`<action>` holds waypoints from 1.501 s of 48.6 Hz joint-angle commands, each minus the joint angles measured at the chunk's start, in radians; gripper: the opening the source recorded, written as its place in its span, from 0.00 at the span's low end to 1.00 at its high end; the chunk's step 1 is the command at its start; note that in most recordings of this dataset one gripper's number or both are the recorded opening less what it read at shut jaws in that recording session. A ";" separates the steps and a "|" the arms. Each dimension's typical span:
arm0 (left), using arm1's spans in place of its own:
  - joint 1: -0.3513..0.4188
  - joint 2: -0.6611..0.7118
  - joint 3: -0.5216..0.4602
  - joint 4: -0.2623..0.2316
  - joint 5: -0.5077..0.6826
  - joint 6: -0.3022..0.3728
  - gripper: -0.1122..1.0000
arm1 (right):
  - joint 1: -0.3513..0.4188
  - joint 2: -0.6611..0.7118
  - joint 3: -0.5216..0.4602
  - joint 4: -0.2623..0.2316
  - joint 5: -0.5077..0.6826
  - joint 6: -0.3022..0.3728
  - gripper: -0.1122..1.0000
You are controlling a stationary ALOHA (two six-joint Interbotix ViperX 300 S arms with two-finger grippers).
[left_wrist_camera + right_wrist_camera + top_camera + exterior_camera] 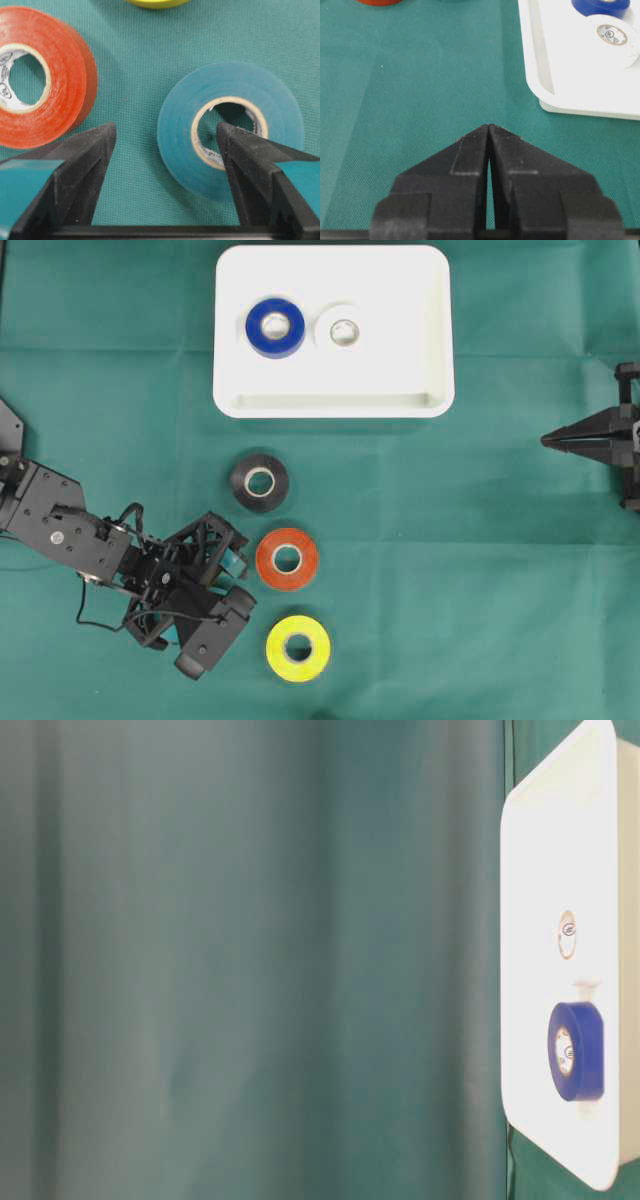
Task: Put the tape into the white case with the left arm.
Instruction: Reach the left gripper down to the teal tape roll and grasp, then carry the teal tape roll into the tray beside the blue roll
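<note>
Green cloth (480,570) covers the table. On it the white case (420,300) holds a blue roll (275,327) and a white roll (343,332) side by side. The left pincer (165,137) is spread wide and grips nothing; a teal roll (177,132) lies flat between its fingers, one tip over the roll's hole. An orange roll (65,75) lies beside it, a yellow (298,648) and a black roll (259,481) nearby. The right pincer (489,129) is clenched, empty.

Black left arm (70,535), exposed wiring, teal-patched hand (165,137).
</note>
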 commanded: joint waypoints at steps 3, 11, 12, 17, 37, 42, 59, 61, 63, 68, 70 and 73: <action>0.003 -0.014 -0.008 0.002 -0.006 0.003 0.79 | -0.002 0.006 -0.011 -0.002 -0.011 0.000 0.02; 0.003 -0.014 -0.005 0.002 -0.006 -0.005 0.43 | -0.002 0.006 -0.011 -0.002 -0.011 0.000 0.02; 0.003 -0.014 -0.006 0.002 -0.006 -0.005 0.38 | -0.002 0.005 -0.011 -0.002 -0.011 0.000 0.02; 0.003 -0.018 -0.009 0.002 -0.005 -0.005 0.30 | -0.002 0.006 -0.011 -0.002 -0.011 0.000 0.02; -0.009 -0.132 -0.025 0.000 0.015 -0.009 0.30 | -0.002 0.006 -0.011 -0.002 -0.011 0.000 0.02; -0.009 -0.172 -0.041 -0.002 0.046 -0.009 0.30 | -0.002 0.006 -0.011 -0.002 -0.011 0.000 0.02; 0.041 -0.242 -0.054 0.002 0.124 -0.002 0.30 | -0.002 0.006 -0.011 -0.002 -0.011 0.000 0.02; 0.060 -0.245 -0.049 0.002 0.124 -0.002 0.30 | -0.002 0.006 -0.011 -0.002 -0.011 0.000 0.02; 0.080 -0.250 -0.043 0.002 0.124 -0.002 0.30 | -0.002 0.006 -0.011 -0.002 -0.011 0.000 0.02; 0.133 -0.256 -0.035 0.002 0.124 0.002 0.30 | -0.002 0.006 -0.011 -0.002 -0.011 0.000 0.02; 0.155 -0.258 -0.035 0.002 0.124 0.002 0.30 | -0.002 0.005 -0.011 -0.002 -0.009 0.000 0.02; 0.189 -0.258 -0.038 0.002 0.124 0.002 0.30 | -0.002 0.006 -0.011 -0.002 -0.011 0.000 0.02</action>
